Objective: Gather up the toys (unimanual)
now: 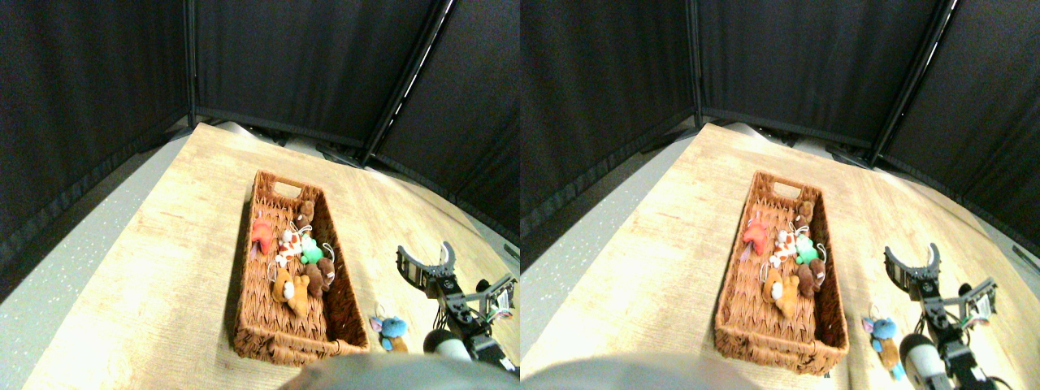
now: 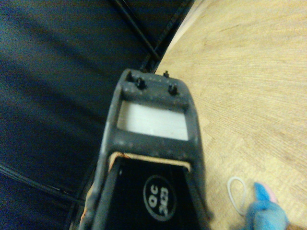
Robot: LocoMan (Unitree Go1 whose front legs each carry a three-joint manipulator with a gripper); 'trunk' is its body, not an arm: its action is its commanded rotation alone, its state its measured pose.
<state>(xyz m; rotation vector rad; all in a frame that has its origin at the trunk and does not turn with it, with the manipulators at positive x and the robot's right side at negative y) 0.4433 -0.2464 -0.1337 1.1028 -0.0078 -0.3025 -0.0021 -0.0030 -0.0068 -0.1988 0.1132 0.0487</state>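
One toy left out, jaws spread and empty, right gripper past it.

The pale wood-grain tabletop (image 1: 162, 268) carried a long brown woven wicker basket (image 1: 341, 309) holding a red plush (image 1: 262, 234), an orange-and-white plush (image 1: 288, 244), a green plush (image 1: 312, 253), two brown plushes (image 1: 322, 275) and an orange-brown plush (image 1: 292, 294). The black-grey right gripper (image 1: 426, 258) stood raised to the right of the basket, past the blue toy, jaws released, grasping nothing. The small blue plush keychain toy (image 1: 393, 329) lay on the tabletop just beside the basket's near right corner, pink ear and white loop (image 2: 235, 194) showing in the wrist view. Judged risks: a descent so close to the wall could clip the basket and shove it; the soft, small body might slip from the jaws, or only the loop be caught.
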